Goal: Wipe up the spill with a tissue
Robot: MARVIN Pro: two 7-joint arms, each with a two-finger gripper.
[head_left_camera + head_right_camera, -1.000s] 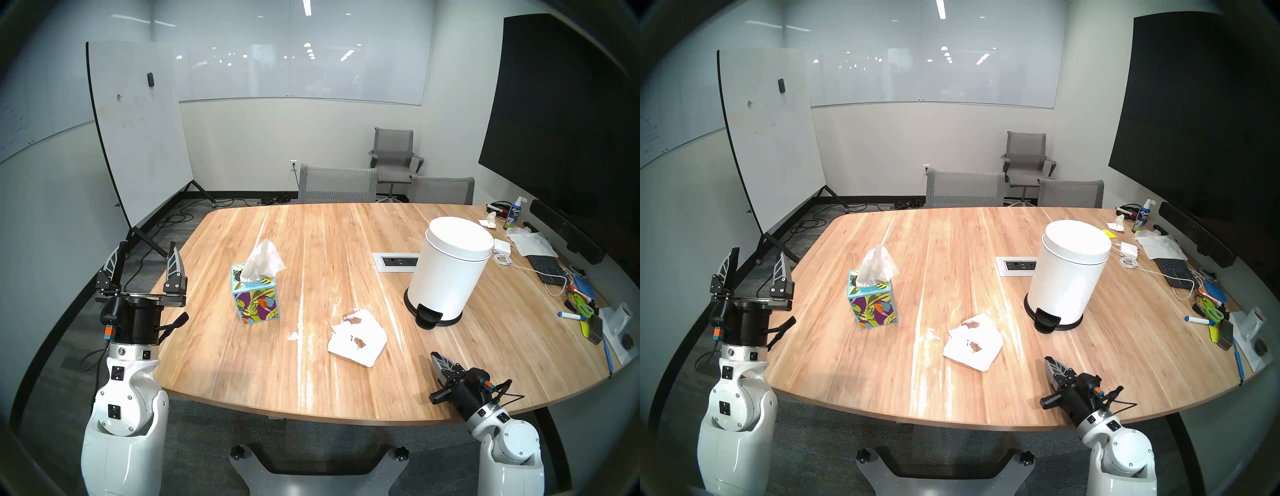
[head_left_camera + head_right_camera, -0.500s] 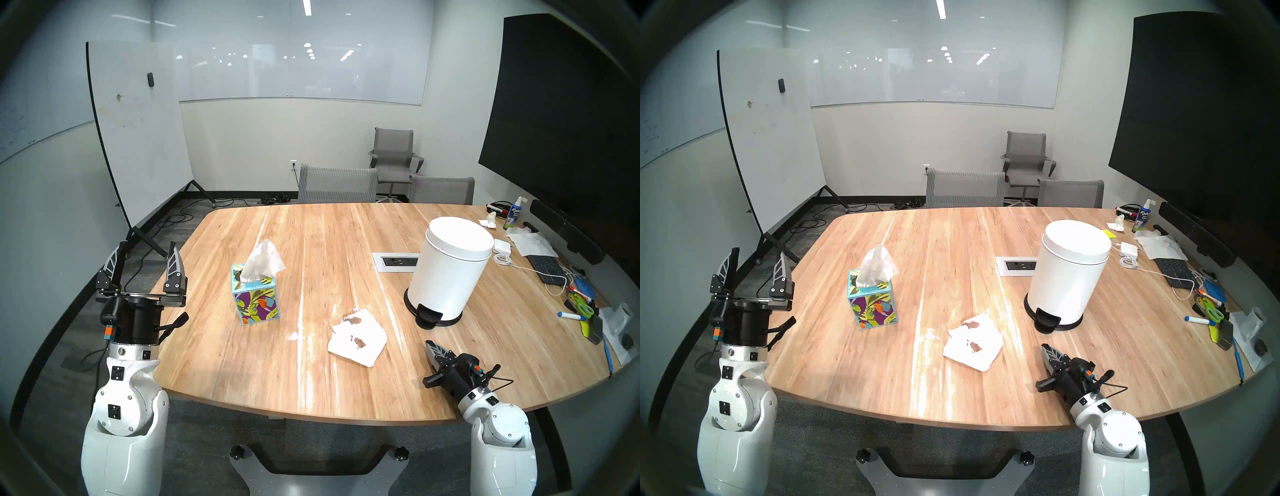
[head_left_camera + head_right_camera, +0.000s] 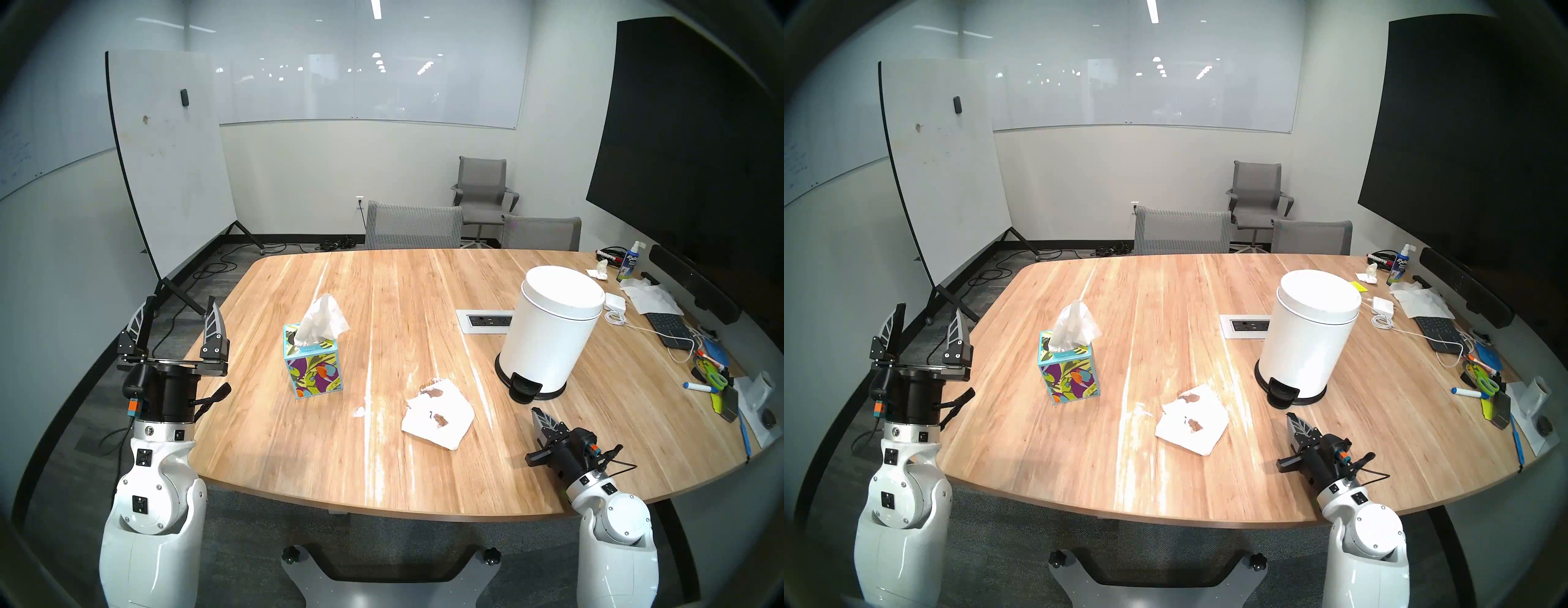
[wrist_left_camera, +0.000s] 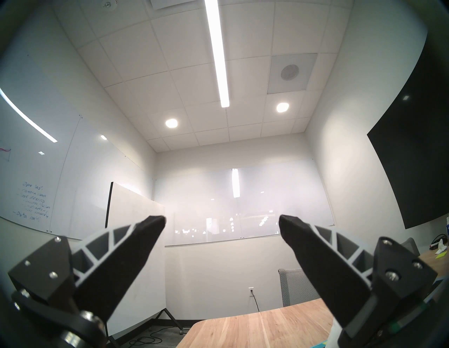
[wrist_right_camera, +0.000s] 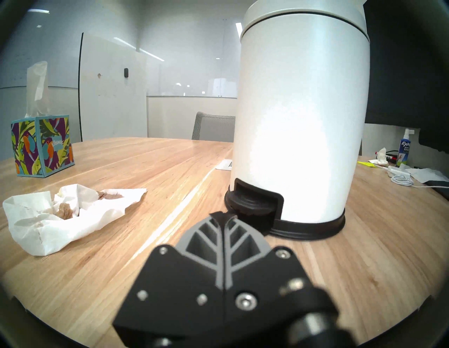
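Glossy plank-grained wooden table point(image 3: 297, 458) in a whiteboard-walled room. Ahead of the empty, pinched-together right gripper point(image 5: 223, 215) stands a smooth white cylindrical bin point(image 5: 301, 116); a crumpled brown-stained tissue point(image 5: 60, 218) lies leftward. The left gripper point(image 3: 180, 309) gapes wide, empty.

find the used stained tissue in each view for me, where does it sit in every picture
Head stereo left: used tissue lies flat, lower centre of the table.
Head stereo right: used tissue, lower centre, slightly further left.
Left wrist: not in it; the view looks up at walls and ceiling.
Right wrist: used tissue, crumpled at left.
Shared landmark: the white pedal bin, to the tissue's right in all three.
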